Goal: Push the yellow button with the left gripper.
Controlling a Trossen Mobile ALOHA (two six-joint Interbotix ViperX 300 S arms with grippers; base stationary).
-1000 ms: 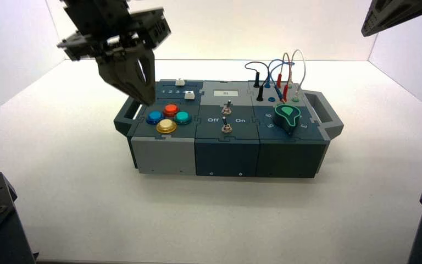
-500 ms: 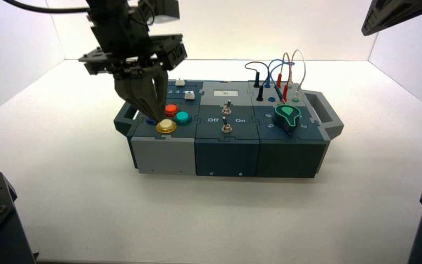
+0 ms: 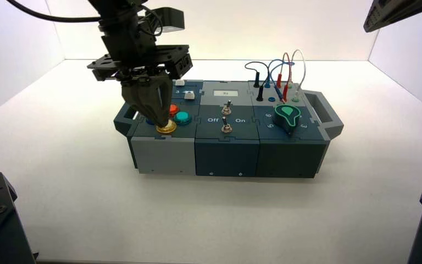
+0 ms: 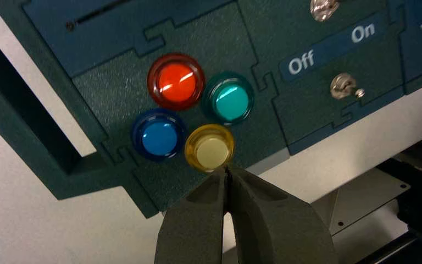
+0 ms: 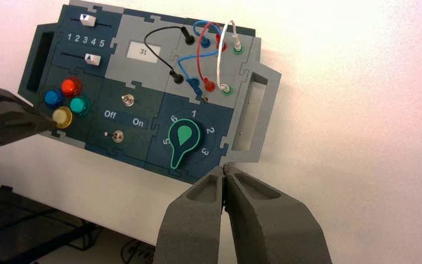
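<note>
The yellow button (image 3: 166, 127) is the nearest of four round buttons on the left module of the box (image 3: 159, 151). It also shows in the left wrist view (image 4: 210, 148) and the right wrist view (image 5: 62, 117). My left gripper (image 3: 163, 121) points down with its fingers shut to a point, and the tip (image 4: 228, 169) is at the button's edge. Whether it touches cannot be told. My right gripper (image 5: 225, 169) is shut and empty, high above the table near the box's right end.
An orange-red button (image 4: 176, 82), a teal button (image 4: 228, 98) and a blue button (image 4: 158, 135) surround the yellow one. Two toggle switches (image 3: 226, 117) with Off/On lettering are in the middle module. A green knob (image 3: 287, 117) and plugged wires (image 3: 277, 74) are on the right.
My left gripper has come down and to the right, from above the box's far left part to the yellow button. The right arm has not moved.
</note>
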